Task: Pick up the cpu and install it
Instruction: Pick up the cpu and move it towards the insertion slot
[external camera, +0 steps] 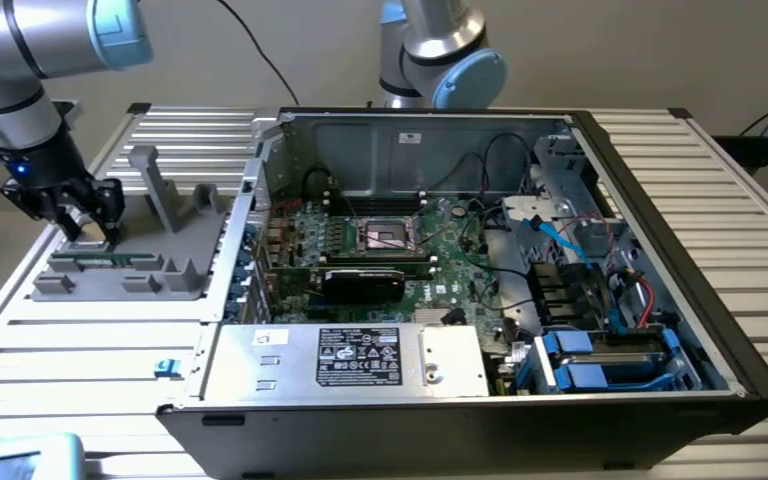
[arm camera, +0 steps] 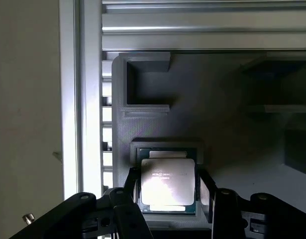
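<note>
Lying in the grey holder's [arm camera: 143,119] recess, the cpu [arm camera: 167,184] is being clamped at opposite edges by the end effector [arm camera: 167,177]; light, stiff, probably fragile, it is calling for gentle edge-only holding

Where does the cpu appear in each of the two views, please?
Wrist view: the cpu lies in a recess of the grey fixture, with the fingers against two opposite sides.
Exterior view: at the exterior view's left, beneath the gripper, hard to make out, beside the computer case.
Shared landmark: the grey fixture on the slatted table.
</note>
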You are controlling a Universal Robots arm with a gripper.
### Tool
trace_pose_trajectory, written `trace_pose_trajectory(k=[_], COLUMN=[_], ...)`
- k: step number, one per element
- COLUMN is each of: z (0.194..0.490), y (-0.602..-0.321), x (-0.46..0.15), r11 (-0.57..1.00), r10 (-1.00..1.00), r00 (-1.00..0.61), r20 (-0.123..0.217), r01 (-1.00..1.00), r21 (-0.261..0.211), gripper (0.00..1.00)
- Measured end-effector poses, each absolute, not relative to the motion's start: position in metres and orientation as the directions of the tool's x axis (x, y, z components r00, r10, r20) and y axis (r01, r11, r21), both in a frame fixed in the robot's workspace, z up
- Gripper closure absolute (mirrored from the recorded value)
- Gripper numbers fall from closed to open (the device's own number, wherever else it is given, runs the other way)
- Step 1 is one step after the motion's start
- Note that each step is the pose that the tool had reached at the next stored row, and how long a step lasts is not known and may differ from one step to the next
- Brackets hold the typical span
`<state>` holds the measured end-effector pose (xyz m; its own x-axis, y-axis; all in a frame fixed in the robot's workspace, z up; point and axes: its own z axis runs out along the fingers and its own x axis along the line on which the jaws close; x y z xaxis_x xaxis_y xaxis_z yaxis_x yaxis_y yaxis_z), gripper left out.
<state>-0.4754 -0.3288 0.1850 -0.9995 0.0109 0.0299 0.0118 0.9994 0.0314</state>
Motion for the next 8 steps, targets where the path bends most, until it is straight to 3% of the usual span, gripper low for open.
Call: trace_pose_trajectory(k=[8], z=[0.1888], y=[-0.3288], x=[-0.4754], r11=[1.0], r10=[0.011], r00=[-0.999], r20=[0.03], r01=[0.012], r21=[0.028], gripper=[0.45])
